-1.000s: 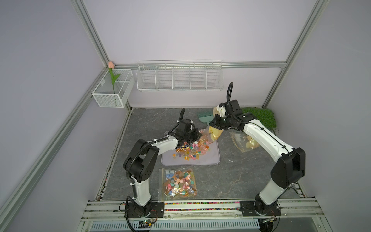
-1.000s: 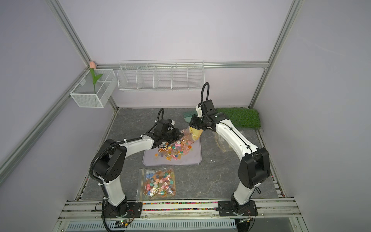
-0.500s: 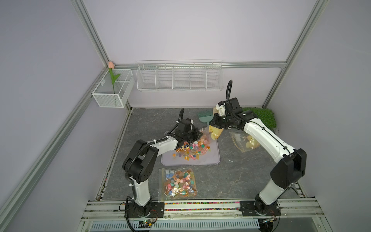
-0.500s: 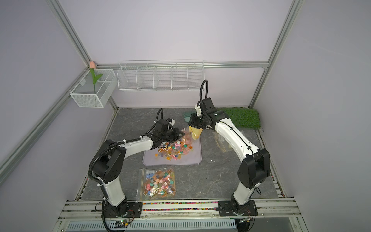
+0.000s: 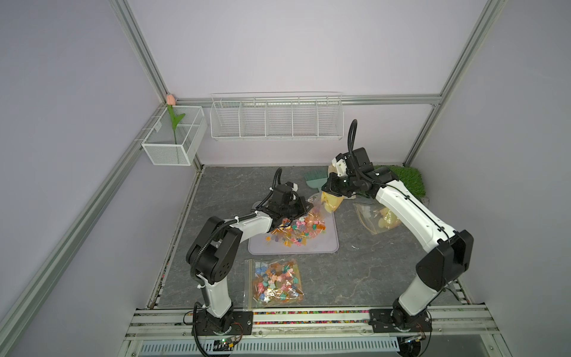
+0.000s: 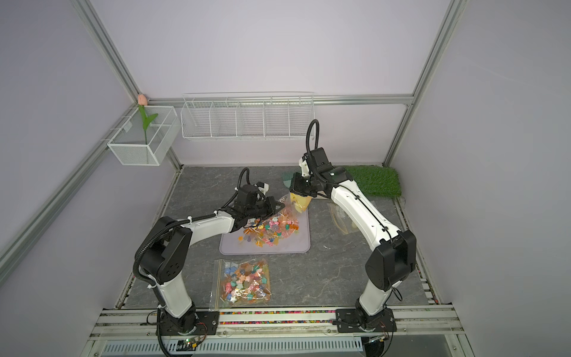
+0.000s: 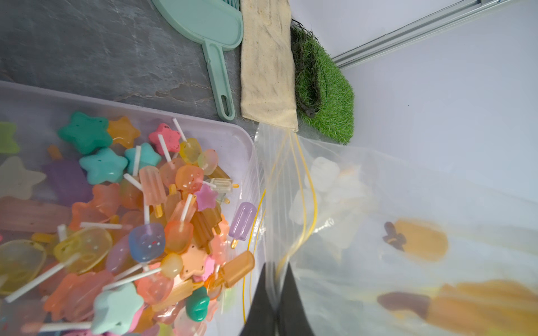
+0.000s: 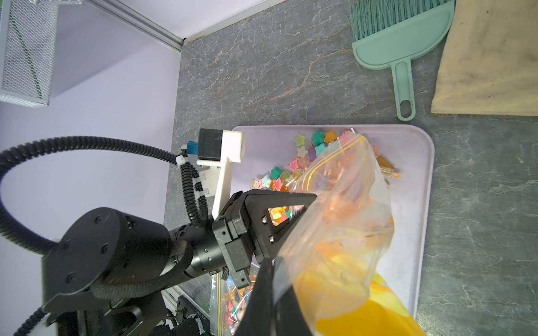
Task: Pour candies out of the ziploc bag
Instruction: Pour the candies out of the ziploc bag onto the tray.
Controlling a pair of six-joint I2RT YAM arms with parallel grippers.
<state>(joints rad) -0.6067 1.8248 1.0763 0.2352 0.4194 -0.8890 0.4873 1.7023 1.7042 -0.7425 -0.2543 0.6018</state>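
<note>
Left gripper (image 7: pixel 276 266): jaws closed flat on the clear film of the bag (image 7: pixel 378 189), right beside its yellow zip line and above the edge of the tray (image 7: pixel 238 139). Right gripper (image 8: pixel 273 261): jaws likewise closed on the film of the same bag, at its other end.

The bag hangs between the two over the far right corner of the tray, with its mouth toward the left gripper. A blurred yellow mass shows in it at the right gripper's end.

Candies (image 5: pixel 296 230) lie heaped on the tray, mostly on its far half, under and beside the bag mouth. Some are inside the bag.

On the near side of the tray, apart from it, a second bag (image 5: pixel 275 282) full of candies lies flat. A brush (image 8: pixel 401 37) lies beyond the tray.
</note>
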